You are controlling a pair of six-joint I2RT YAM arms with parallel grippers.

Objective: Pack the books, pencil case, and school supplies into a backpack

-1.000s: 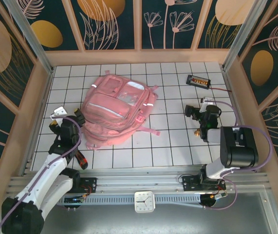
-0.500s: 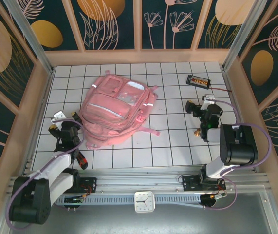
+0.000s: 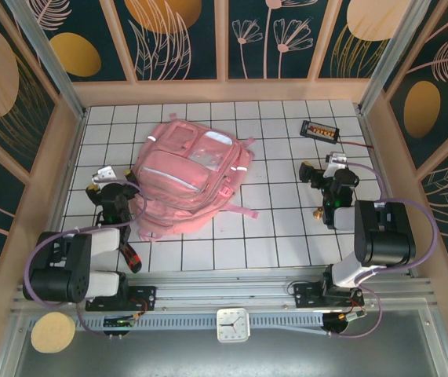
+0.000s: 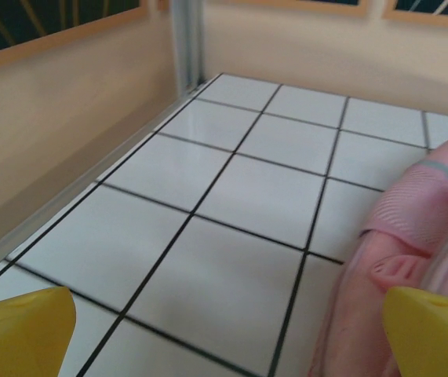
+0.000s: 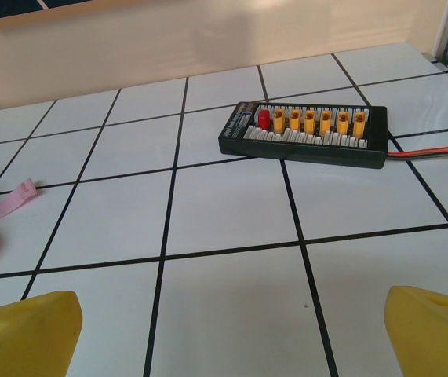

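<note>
- Since the earlier frames, the left arm (image 3: 60, 263) is folded back toward its base. The left gripper (image 3: 114, 187) is now found closer to the left edge of the backpack (image 3: 188, 177).
- The right arm (image 3: 384, 232) is shifted only slightly, and the backpack is not moved.
- A round tan disc (image 3: 52, 331) is now seen at the near left corner, where the arm was covering it before.
- The backpack is laid flat on the white tiled table (image 3: 278, 236), left of the middle, with its clear front pockets facing up.
- The jaws of the left gripper (image 4: 224, 338) are spread wide, and nothing is pinched between them.
- In the left wrist view the pink fabric of the backpack (image 4: 412, 228) comes in from the right, just beside the right-hand yellow fingertip (image 4: 435, 330). Plain tile is seen in front of the other fingertip. Whether the fabric is touched cannot be told.
- The right gripper (image 3: 323, 171) is held well apart from the backpack, on the right side of the table. Its jaws are also spread wide, with only tile between them (image 5: 224, 330).
- In the right wrist view the end of a pink strap (image 5: 4, 200) is seen at the far left, and a black box (image 5: 306, 133) with orange connectors is seen ahead, well beyond the jaws.
- A red-and-black utility knife (image 3: 132, 255) is lying near the left arm, near the near edge of the backpack.
</note>
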